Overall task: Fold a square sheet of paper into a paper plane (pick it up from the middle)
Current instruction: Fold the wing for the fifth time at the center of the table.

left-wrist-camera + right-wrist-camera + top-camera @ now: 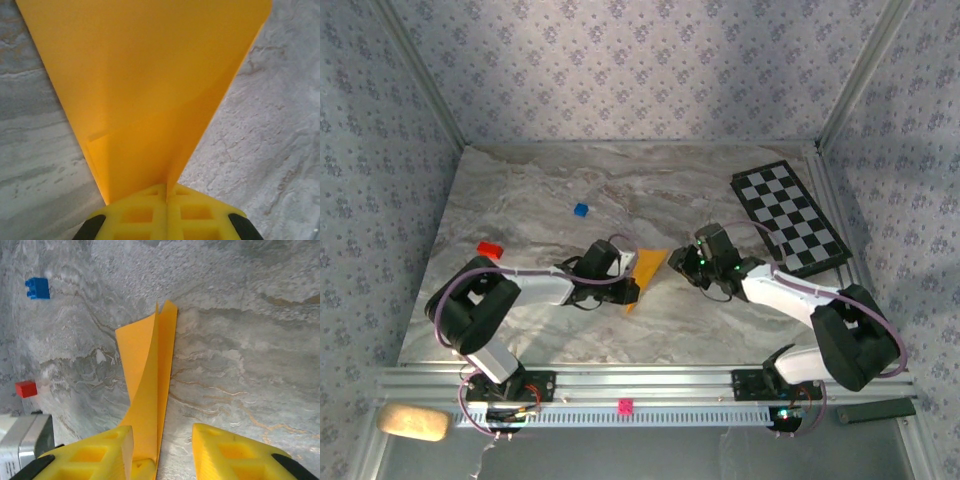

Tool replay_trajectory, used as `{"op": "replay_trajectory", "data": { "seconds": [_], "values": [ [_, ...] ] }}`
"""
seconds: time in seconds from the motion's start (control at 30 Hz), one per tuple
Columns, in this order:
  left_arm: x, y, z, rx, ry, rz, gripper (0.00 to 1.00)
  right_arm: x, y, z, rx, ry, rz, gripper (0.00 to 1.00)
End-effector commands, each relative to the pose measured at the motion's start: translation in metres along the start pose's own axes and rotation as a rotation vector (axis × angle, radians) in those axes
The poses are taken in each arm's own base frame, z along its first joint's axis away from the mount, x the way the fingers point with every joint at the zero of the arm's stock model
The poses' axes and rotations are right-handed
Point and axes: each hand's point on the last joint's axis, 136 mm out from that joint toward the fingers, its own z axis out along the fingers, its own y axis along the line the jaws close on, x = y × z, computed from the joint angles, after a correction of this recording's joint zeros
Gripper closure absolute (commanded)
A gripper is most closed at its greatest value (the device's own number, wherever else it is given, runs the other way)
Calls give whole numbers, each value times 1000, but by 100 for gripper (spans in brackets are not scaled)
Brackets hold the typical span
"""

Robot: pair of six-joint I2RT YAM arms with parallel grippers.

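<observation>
Folded paper (648, 268), frame centre: left pincer (166, 195) clamped on it, right pincer (161, 435) apart; should close squarely over aligned edges.

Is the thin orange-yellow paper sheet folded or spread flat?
Folded. The orange-yellow paper sheet shows two layers meeting along a crease, and the left gripper, shut on it, holds it on edge.

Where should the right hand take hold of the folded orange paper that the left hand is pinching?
The wide end, between the open fingers of the right hand, one finger on each flat face. The folded paper stands on edge with its layers nearly upright, so a sideways squeeze likely beats coming from above. The left hand pinches its narrow end.
</observation>
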Motion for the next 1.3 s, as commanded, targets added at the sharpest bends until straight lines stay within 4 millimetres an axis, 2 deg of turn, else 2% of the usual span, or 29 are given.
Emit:
{"op": "replay_trajectory", "data": {
  "seconds": [0.0, 0.2, 0.5, 0.6, 0.7, 0.87, 1.03, 1.27],
  "values": [
    [-8, -8, -7, 113, -14, -61, 100, -1, 2, 4, 3, -57, -76, 65],
    [-5, 7, -7, 173, 3, -166, 100, 16, 22, 18, -94, 30, -148, 73],
    [-1, 26, -4, 173, 20, -257, 100, 30, 32, 38, -146, 105, -136, 78],
    [0, 24, -5, 198, 26, -252, 100, 31, 33, 40, -152, 106, -137, 80],
    [-1, 12, -6, 250, 37, -180, 100, 28, 26, 37, -136, 73, -126, 81],
    [9, -7, 1, 294, 103, -51, 100, 21, 11, 25, -107, 10, -108, 82],
    [12, -26, 9, 323, 126, 41, 100, 14, -3, 5, -86, -125, -129, 83],
    [14, -13, 15, 247, 108, 6, 100, 22, 1, -13, -118, -106, -217, 82]
  ]
}}
